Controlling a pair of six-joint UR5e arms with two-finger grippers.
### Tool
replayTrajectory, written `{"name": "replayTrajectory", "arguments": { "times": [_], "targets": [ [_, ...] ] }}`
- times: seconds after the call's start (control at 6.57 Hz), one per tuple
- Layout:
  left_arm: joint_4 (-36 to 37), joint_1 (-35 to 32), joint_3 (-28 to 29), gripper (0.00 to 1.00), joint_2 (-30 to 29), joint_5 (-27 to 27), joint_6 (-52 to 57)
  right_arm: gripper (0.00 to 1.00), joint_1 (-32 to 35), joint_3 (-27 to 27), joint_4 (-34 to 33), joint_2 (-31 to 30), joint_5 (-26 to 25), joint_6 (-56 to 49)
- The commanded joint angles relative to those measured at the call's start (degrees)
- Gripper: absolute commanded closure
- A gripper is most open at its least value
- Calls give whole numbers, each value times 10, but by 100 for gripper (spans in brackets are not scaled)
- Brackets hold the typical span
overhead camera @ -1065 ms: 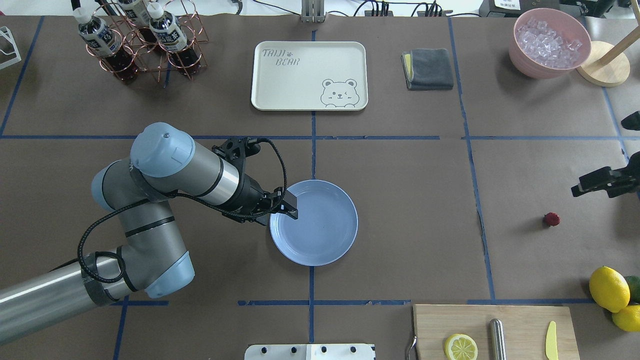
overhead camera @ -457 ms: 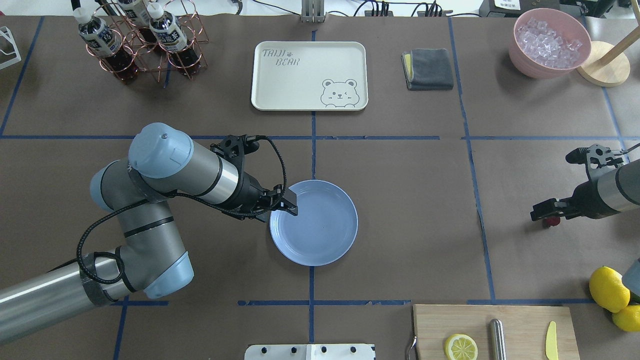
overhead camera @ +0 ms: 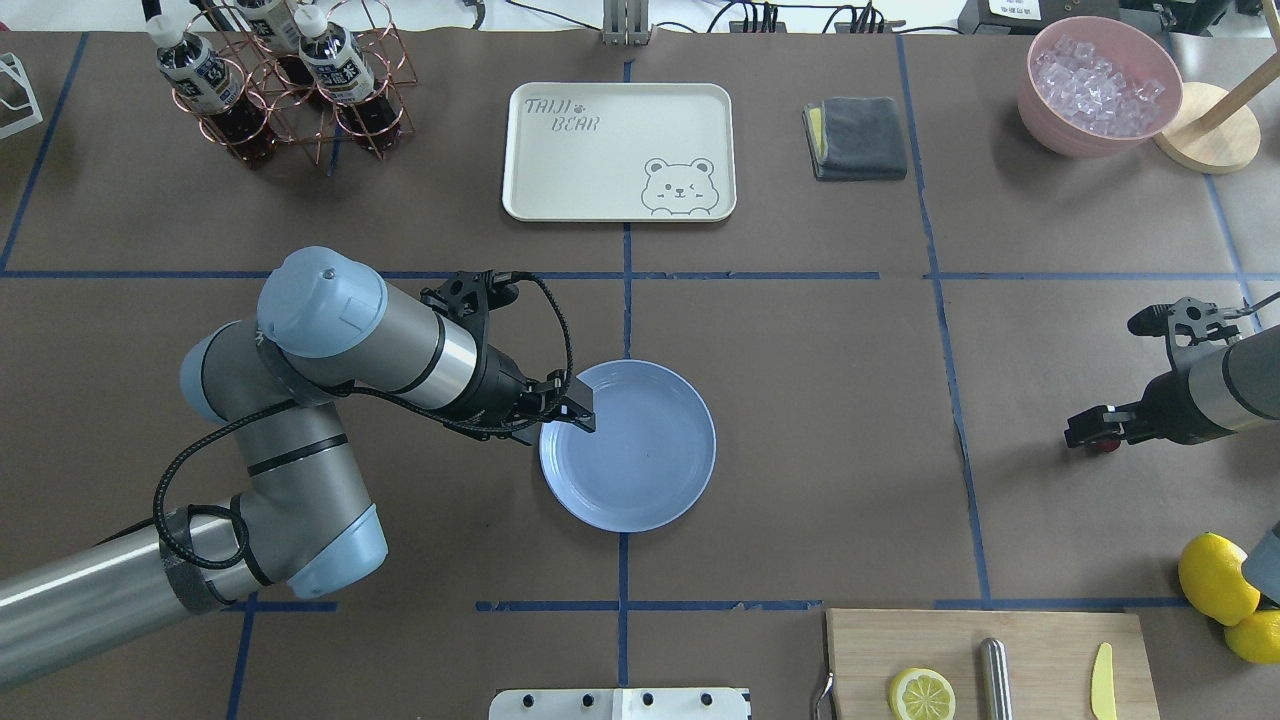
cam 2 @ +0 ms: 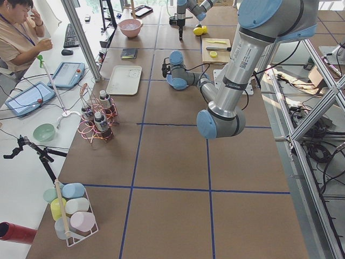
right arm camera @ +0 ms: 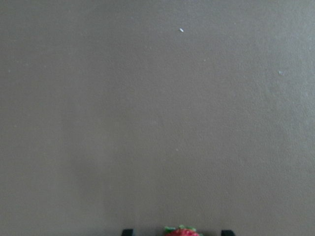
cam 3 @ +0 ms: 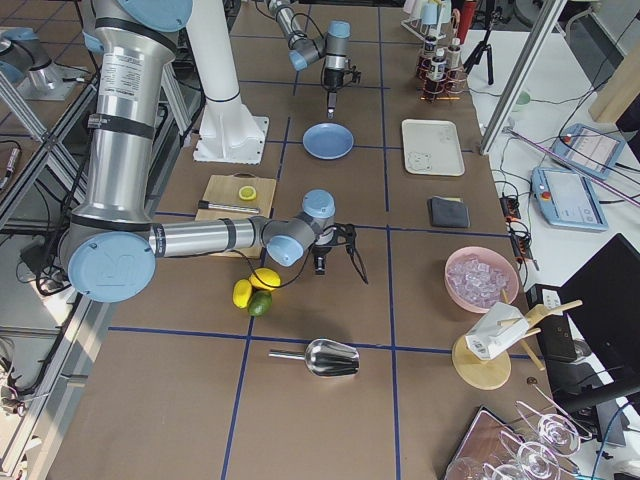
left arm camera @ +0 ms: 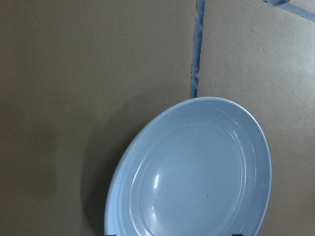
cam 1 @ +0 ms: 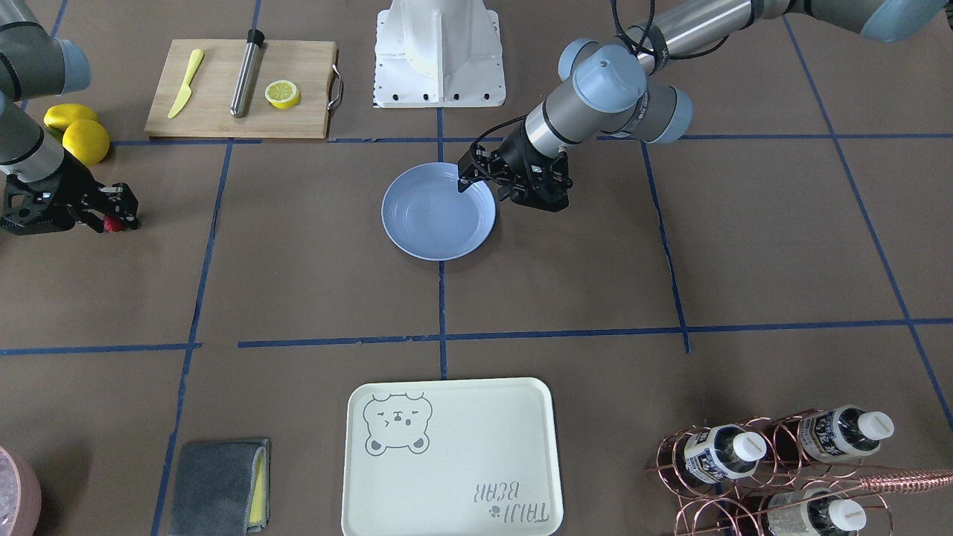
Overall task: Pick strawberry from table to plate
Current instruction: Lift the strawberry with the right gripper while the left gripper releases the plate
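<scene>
The strawberry, small and dark red, lies on the brown table at the right, far from the plate. My right gripper is down over it, open. In the right wrist view the strawberry sits between the two fingertips with gaps on both sides. The front-facing view shows the same strawberry under the right gripper. The light-blue plate rests empty at the table's middle. My left gripper hovers open over the plate's left rim, holding nothing; the plate fills only the lower part of its wrist view, with brown table around it.
A cream bear-print tray lies behind the plate. A cutting board with a lemon half, a steel rod and a yellow knife sits front right. Whole lemons lie beside it. A bottle rack, grey cloth and pink ice bowl line the back.
My right arm came in from the right edge and lowered its gripper over the strawberry, now partly covered in the overhead view. The left arm and the plate have not moved.
</scene>
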Motion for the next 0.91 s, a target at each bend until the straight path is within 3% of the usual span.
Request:
{"name": "replayTrajectory", "arguments": {
  "times": [0.0, 0.15, 0.3, 0.61, 0.76],
  "targets": [
    [0, 0, -1, 18, 0, 0, 0, 100, 0, 4, 0, -2, 0, 1],
    [1, -1, -13, 18, 2, -1, 0, 100, 1, 34, -5, -1, 5, 19],
    [1, -6, -48, 18, 19, -1, 0, 100, -3, 69, -7, 21, 7, 113],
    [-2, -38, -93, 18, 69, -2, 20, 100, -42, 79, -8, 143, 10, 286],
    [-2, -52, -118, 18, 109, -3, 59, 100, -84, 78, -20, 204, -17, 366]
  ]
}}
